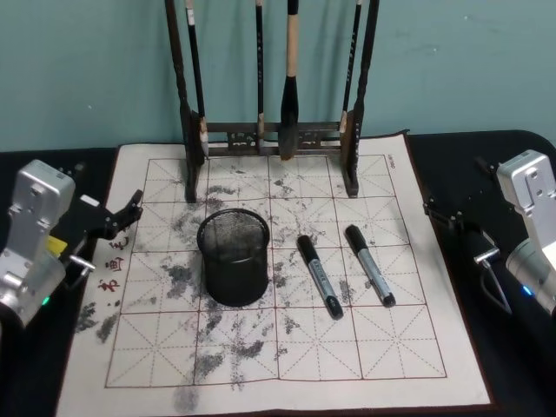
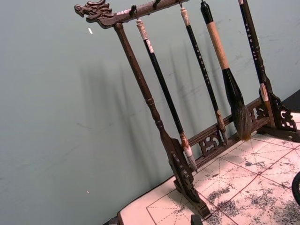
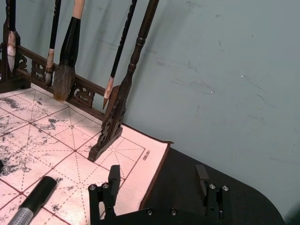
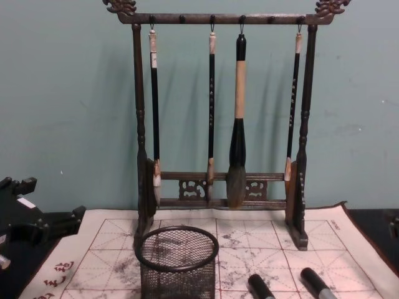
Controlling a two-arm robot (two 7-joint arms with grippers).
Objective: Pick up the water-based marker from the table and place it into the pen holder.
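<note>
In the head view my left gripper (image 1: 117,217) sits at the left edge of the mat (image 1: 261,382) and my right gripper (image 1: 463,246) sits over the dark table (image 1: 512,156) at the right edge, both well apart from the work. The pen holder (image 1: 232,256) stands left of centre with nothing in it, and two markers lie flat on the mat to its right: the nearer marker (image 1: 320,276) just beside it and the farther marker (image 1: 369,265) beyond. I cannot tell which of them is the water-based one. In the left wrist view two dark tips at the bottom edge stand wide apart with nothing between them, and the brush rack (image 2: 187,140) rises ahead. In the right wrist view my fingers (image 3: 114,177) are spread wide and hold nothing, with a marker end at lower left. In the chest view the pen holder is at bottom centre, two marker caps are at lower right, and my left gripper is at far left. I judge the task not yet begun: reach, grasp, carry and drop are all left
</note>
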